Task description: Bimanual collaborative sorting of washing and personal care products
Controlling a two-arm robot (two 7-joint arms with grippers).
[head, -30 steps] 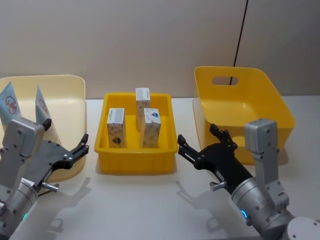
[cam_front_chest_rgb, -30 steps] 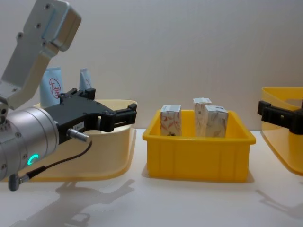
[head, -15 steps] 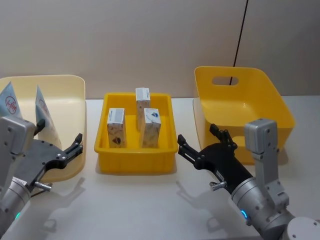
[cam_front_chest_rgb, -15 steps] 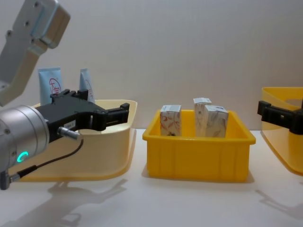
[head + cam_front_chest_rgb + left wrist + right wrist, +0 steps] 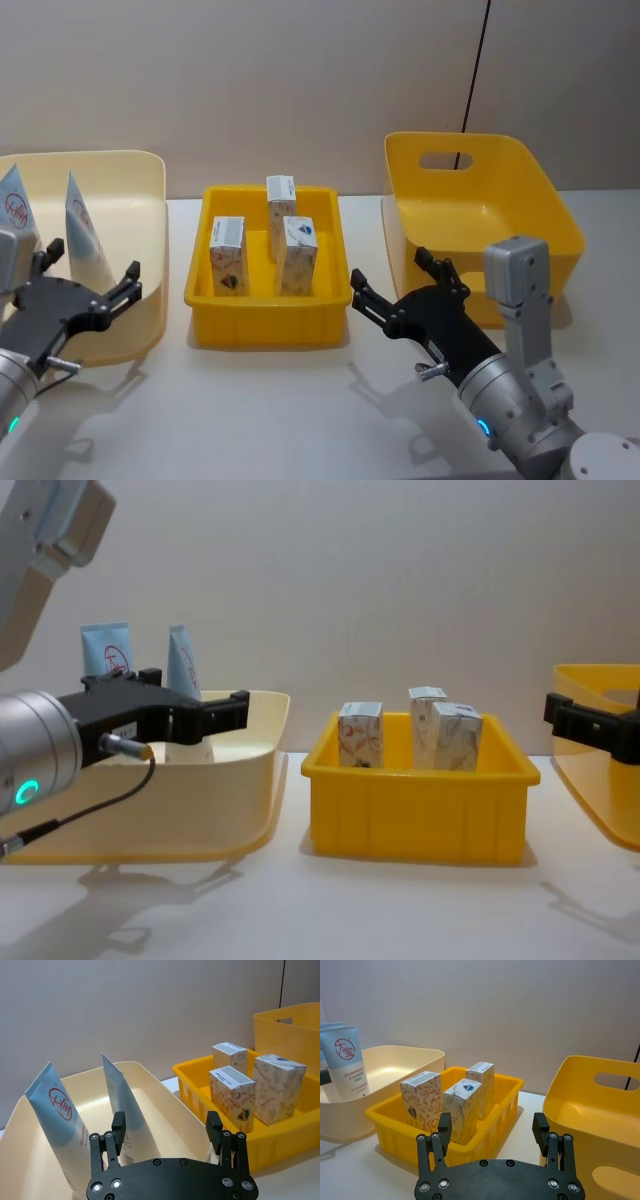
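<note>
— On the worktop (image 5: 250,400), what is the layout and clearance?

— Three containers stand in a row, apart from one another: cream bin (image 5: 150,160) at left, yellow tray (image 5: 265,325) in the middle, yellow bin (image 5: 540,200) at right. Strips of bare worktop separate them. The near side is open.

— Location of the products?

— Two tubes (image 5: 80,220) stand tilted in the cream bin's left part. Three cartons (image 5: 228,255) stand upright in the tray, one behind the other two.

— Left gripper (image 5: 90,265)?

— It hangs over the cream bin's near part, level with the rim. Its fingers (image 5: 119,1120) are spread wide and grip nothing. The farther tube lines up near the left tip; contact cannot be determined.

— Right gripper (image 5: 388,270)?

— It hangs over the worktop before the gap between tray and yellow bin. Its fingers (image 5: 444,1122) are spread wide, empty, clear of both rims.
</note>
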